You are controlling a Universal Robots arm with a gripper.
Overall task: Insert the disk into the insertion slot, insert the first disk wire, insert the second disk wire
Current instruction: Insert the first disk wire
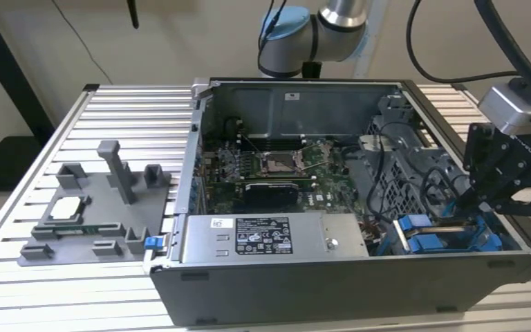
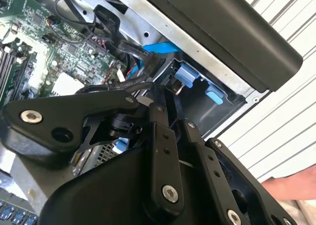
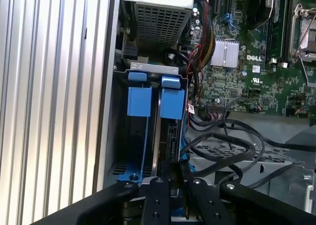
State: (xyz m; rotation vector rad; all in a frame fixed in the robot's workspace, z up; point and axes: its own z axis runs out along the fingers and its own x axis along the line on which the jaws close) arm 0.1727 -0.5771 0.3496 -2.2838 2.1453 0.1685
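Note:
The disk, with its bright blue carrier tab (image 3: pixel 172 102), sits inside the insertion slot of the grey drive cage (image 3: pixel 109 136), beside a second blue-tabbed carrier (image 3: pixel 139 100). In the exterior view both blue tabs (image 1: pixel 420 235) lie at the case's near right corner. My gripper (image 3: pixel 173 169) reaches into the cage at the disk's far end, opposite the tabs. Its black fingers (image 2: pixel 159 136) are drawn together on a dark connector of a black disk wire (image 2: pixel 113 89). A blue flat wire (image 2: pixel 159 49) runs just past them. From the exterior view's right, the gripper (image 1: pixel 469 204) dips into the case.
The open case holds a motherboard (image 1: pixel 275 166), a labelled power supply (image 1: pixel 256 238) and loose black cables (image 3: pixel 232 146) by the cage. A grey fixture block (image 1: pixel 90 207) stands on the slatted table (image 1: pixel 127 111). A person's arm (image 2: pixel 291 188) shows beyond the case edge.

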